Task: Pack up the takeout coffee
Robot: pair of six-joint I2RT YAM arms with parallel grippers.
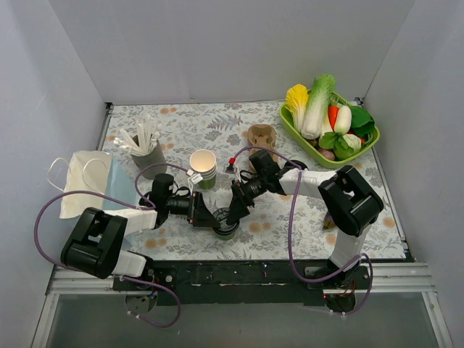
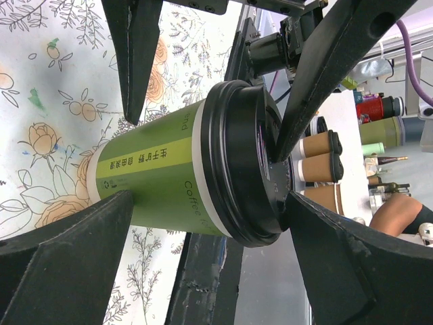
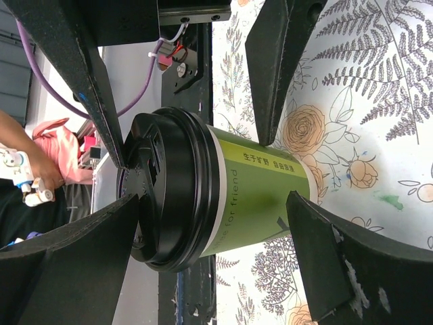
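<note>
Fingers (image 2: 135, 54) apart, left gripper (image 1: 219, 224) and right gripper (image 1: 231, 217) reach low from opposite sides, straddling the black-lidded green-and-cream paper cup (image 2: 155, 176).

— Upper right of the frame?
— One green tray (image 1: 288, 122), filled with vegetables (image 1: 317, 107).
— Centre?
— One brown cardboard cup carrier (image 1: 261, 135); to its lower left, a stack of lidless cream-and-green cups (image 1: 204, 168).
— Left side?
— One grey cup (image 1: 148, 158) holding white sticks; below it a white bag (image 1: 78, 190) with a blue sheet (image 1: 119, 185) on it.
— Lower centre?
— The takeout coffee (image 1: 226, 231), black lid up, on the floral table (image 1: 196, 119). The left gripper (image 1: 215, 221) and right gripper (image 1: 233, 214) meet over it.
</note>
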